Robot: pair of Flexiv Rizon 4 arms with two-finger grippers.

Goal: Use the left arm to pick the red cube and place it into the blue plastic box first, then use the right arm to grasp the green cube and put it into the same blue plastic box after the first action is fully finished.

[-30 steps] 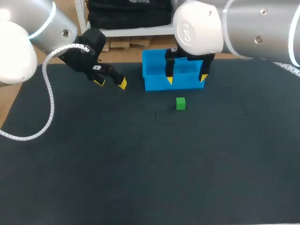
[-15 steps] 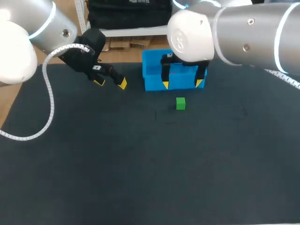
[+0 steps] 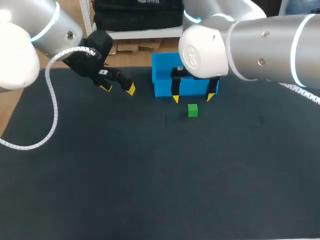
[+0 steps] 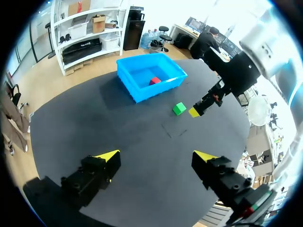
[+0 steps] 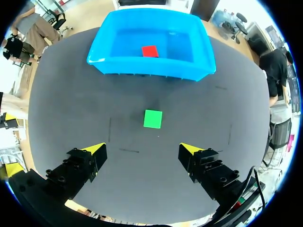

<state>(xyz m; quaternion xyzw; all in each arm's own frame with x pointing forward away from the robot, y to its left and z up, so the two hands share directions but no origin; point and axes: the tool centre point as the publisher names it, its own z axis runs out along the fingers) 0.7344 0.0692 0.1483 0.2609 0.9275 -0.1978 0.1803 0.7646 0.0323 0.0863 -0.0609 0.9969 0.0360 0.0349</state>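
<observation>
A dark worktop (image 3: 150, 175) seen from above, with two robot arms reaching in from either side. Toward the far edge sits an open blue plastic box (image 3: 162, 88). The red cube (image 5: 150, 51) lies inside it, on the box floor, roughly in the middle and nearer the near wall. The green cube (image 3: 193, 110) rests on the worktop just in front of the box, close to its near wall but not touching it. The right arm's fingers (image 3: 175, 98), black with yellow tips, hang spread wide apart over the near wall of the box and hold nothing. In the right wrist view the green cube lies on the worktop ahead of the gap between the two tips, with the box beyond it. The left arm's fingers (image 3: 130, 90) hover off to the left of the box, well apart from it and from both cubes. They too are spread open and hold nothing; the left wrist view shows only bare worktop between the tips.
</observation>
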